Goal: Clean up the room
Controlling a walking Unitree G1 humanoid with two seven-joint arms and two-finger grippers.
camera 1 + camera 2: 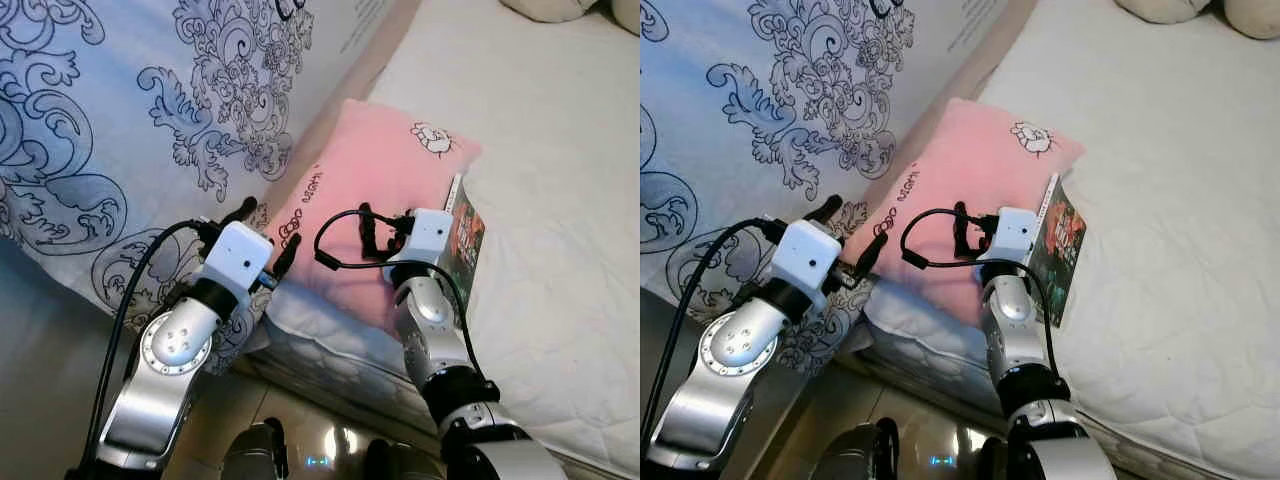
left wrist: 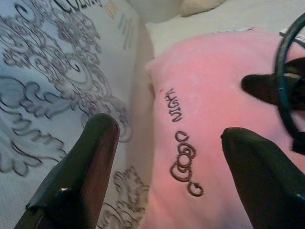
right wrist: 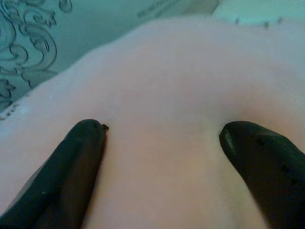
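Observation:
A pink pillow stitched with dark "Good night" lettering lies at the near edge of a white mattress. My left gripper is open at the pillow's left edge, where it meets the patterned bedding; in the left wrist view the left gripper has one finger over the pillow and the other over the bedding. My right gripper is open with its fingertips pressed onto the pillow's top. A book with a dark picture cover lies against the pillow's right side.
A large white and blue duvet with scroll patterns fills the left and leans against the bed. Cream cushions sit at the far end of the mattress. Glossy floor shows below the bed edge.

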